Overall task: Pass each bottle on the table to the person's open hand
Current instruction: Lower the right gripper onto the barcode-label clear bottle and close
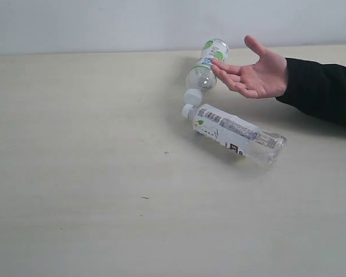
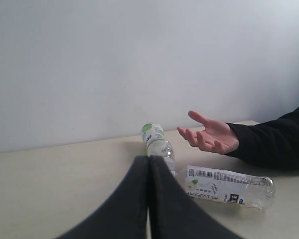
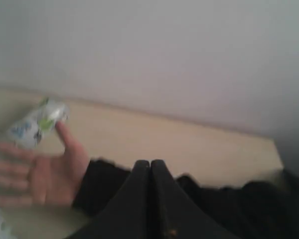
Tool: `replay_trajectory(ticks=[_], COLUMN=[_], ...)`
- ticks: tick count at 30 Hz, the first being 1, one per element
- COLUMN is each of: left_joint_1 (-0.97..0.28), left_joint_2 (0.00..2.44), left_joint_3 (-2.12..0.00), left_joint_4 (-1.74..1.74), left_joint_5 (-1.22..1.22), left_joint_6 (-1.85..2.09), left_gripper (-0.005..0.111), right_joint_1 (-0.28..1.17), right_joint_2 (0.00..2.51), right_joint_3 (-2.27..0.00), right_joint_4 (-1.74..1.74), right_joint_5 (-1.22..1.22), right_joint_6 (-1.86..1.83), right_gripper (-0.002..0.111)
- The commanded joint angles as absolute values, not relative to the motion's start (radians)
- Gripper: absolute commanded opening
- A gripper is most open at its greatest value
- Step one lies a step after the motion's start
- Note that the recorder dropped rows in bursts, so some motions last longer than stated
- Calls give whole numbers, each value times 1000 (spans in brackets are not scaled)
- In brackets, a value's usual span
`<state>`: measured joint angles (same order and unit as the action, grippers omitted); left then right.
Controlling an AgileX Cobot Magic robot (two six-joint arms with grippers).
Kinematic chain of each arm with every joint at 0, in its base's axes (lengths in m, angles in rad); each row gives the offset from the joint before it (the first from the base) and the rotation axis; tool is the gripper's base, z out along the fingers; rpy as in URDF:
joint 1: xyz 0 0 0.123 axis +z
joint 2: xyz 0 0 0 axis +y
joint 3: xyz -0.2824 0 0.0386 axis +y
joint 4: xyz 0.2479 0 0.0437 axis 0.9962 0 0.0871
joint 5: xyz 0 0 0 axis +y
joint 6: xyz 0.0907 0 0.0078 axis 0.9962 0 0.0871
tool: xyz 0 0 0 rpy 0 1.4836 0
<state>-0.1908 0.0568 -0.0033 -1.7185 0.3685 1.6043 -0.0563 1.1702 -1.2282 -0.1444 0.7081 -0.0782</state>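
The left gripper [image 2: 149, 160] has its jaws pressed together, holding nothing. Near the far edge of the table [image 1: 75, 173], right of centre, the green-label bottle [image 1: 207, 68] lies on its side. The barcode bottle [image 1: 233, 131] lies just in front of it, their caps nearly meeting. The person's open hand [image 1: 256, 74] is palm up beside them. The right gripper [image 3: 150, 163] is likewise closed and empty.

Soft, even light, faint shadows on the table [image 1: 104, 173]; right wrist view blurry and dimmer.
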Motion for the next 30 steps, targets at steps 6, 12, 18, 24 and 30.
replay_trajectory(ticks=[6, 12, 18, 24, 30], left_joint_1=[-188, -188, -188, -188, -188], left_joint_2=[53, 53, 53, 53, 53], left_joint_3=[0, 0, 0, 0, 0], left_joint_4=[-1716, -1716, -1716, -1716, -1716], left_joint_5=[378, 378, 378, 378, 378], left_joint_6=[1594, 1594, 1594, 1594, 1594], left_gripper=[0, 0, 0, 0, 0], right_joint_1=[7, 109, 186, 232, 232], right_joint_2=[1639, 1822, 1942, 1992, 1997], right_joint_3=[-1418, -1438, -1438, -1438, -1438], right_joint_4=[-6, -20, -79, -102, -51], right_joint_5=[1183, 1164, 1150, 1099, 1060], right_joint_6=[-362, -443, -478, -488, -488], right_gripper=[21, 42, 60, 71, 78])
